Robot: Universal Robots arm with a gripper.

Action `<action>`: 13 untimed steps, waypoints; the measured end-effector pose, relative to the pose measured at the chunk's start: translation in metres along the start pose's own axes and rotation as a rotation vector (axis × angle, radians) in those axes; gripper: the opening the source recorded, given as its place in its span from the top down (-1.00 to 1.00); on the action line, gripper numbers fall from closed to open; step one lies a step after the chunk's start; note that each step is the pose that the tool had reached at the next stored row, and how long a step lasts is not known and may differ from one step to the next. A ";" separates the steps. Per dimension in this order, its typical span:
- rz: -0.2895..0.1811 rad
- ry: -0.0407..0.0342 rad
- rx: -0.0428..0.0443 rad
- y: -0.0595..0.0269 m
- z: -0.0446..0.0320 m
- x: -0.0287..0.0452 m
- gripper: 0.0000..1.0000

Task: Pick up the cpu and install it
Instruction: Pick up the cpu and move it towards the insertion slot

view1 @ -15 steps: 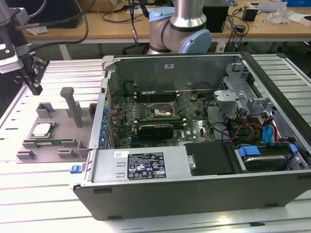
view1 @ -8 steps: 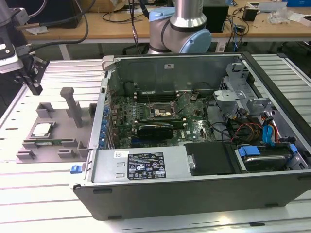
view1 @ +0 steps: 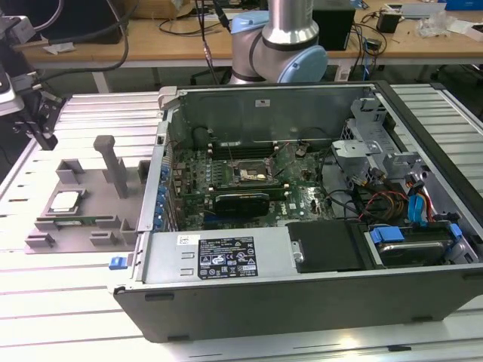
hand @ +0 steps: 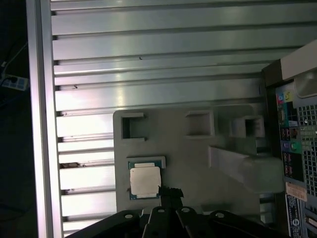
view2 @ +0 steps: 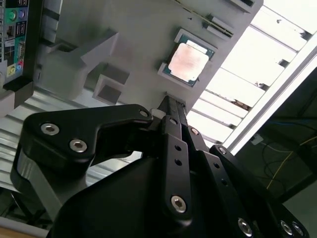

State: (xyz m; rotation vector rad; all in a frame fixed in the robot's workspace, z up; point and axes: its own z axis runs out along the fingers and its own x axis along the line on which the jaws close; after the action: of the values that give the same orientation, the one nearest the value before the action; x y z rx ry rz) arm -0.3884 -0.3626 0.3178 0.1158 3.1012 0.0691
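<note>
The exterior view gave the whole bench: the open computer case (view1: 302, 302) lay on its side on the slatted metal table (view1: 60, 309), and the arm (view1: 283, 34) rose behind it. Inside the case was the green motherboard (view1: 302, 200) with the black-framed socket (view1: 253, 175) near its middle. Toward the exterior view's right were a metal drive cage (view1: 370, 147), blue and red cables (view1: 419, 205) and a black cover plate (view1: 328, 245).

At the exterior view's left, just beside the case, stood the grey tray (view1: 90, 188). The cpu (view1: 66, 200) lay flat in one square recess of it, metal top up.

Both wrist views looked down on this tray (hand: 188, 163) (view2: 138, 29) and gave a closer view of the gripper (hand: 171, 192) (view2: 172, 105). Its two black fingers were pressed together at the tips, with nothing between them. The tips were high above the tray, well apart from the cpu. The first wrist view also showed three small square pockets (hand: 199, 123) along one side of the tray, and both wrist views caught the coloured rear ports (hand: 287, 144) (view2: 15, 29) of the case.
</note>
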 end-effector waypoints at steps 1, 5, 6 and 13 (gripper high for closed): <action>0.000 -0.0004 0.0000 -0.0001 0.0006 0.0008 0.79; 0.000 -0.0025 -0.0002 -0.0006 0.0041 0.0062 0.79; 0.000 -0.0029 -0.0003 -0.0007 0.0047 0.0066 0.79; 0.000 -0.0046 -0.0002 -0.0033 0.0208 0.0128 0.79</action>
State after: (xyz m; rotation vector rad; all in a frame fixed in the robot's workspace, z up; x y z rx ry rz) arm -0.4006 -0.3640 0.2965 0.1156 3.0966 0.0690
